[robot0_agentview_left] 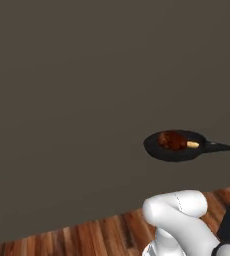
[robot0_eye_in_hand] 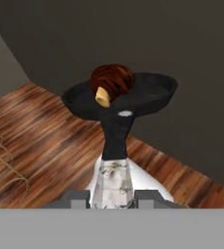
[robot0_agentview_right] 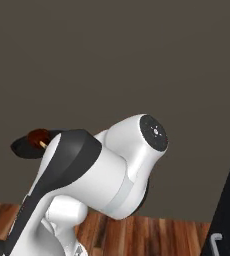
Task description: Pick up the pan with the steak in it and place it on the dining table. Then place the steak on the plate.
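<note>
The end effector point(robot0_eye_in_hand: 113, 197) sits closest in the hand view, clamped on the silver tip of the handle point(robot0_eye_in_hand: 115, 146), which runs straight away from it to the pan point(robot0_eye_in_hand: 121, 99). The pan is carried in mid-air over the wooden floor point(robot0_eye_in_hand: 46, 136), with a dark wall point(robot0_agentview_left: 87, 75) behind it. The steak point(robot0_eye_in_hand: 111, 80) lies inside, around the middle, its tan bone end pointing back along the handle. From the left base view the pan point(robot0_agentview_left: 174, 146) looks close to level with the steak point(robot0_agentview_left: 173, 140) near its middle; from the right base view the pan point(robot0_agentview_right: 29, 145) peeks out behind the arm's elbow point(robot0_agentview_right: 112, 165).

The step in hand appears to be carrying the pan to the dining table. A grip at the far end of a long handle gives the pan plenty of leverage to droop or roll, so the wrist should hold it level and any turn of base or arm should be slow and smooth. The steak is loose and the rim shallow; a jolt could slide it out. Set the pan down flat before letting go.
</note>
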Controlling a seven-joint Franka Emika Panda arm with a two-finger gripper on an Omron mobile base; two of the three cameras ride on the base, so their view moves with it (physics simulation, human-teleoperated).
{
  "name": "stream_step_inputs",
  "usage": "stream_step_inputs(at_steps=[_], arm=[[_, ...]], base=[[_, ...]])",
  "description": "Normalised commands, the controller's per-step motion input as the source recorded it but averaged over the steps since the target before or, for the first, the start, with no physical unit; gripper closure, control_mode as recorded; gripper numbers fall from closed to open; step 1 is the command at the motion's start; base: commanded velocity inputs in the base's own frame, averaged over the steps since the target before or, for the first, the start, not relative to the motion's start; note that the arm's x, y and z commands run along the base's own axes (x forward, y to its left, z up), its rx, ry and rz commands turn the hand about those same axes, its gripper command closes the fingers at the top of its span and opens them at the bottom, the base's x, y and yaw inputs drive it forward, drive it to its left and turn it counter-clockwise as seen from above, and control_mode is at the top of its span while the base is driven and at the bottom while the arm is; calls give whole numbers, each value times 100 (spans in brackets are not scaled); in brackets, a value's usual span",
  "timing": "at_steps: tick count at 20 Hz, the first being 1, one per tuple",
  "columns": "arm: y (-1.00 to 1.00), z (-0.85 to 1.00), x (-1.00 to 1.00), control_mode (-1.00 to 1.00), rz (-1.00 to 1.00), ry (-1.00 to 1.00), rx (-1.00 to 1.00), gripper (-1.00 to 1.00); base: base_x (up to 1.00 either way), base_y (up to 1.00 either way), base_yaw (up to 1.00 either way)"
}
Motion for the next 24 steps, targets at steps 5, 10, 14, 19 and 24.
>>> stream_step_inputs(at_steps=[5,10,14,19,24], arm=[[0,0,0,100,0,0,0,100],[0,0,0,100,0,0,0,100],[0,0,0,100,0,0,0,100],[0,0,0,100,0,0,0,100],[0,0,0,100,0,0,0,100]], base=[[9,0,44],[0,0,48],[0,0,49],[0,0,49],[0,0,49]])
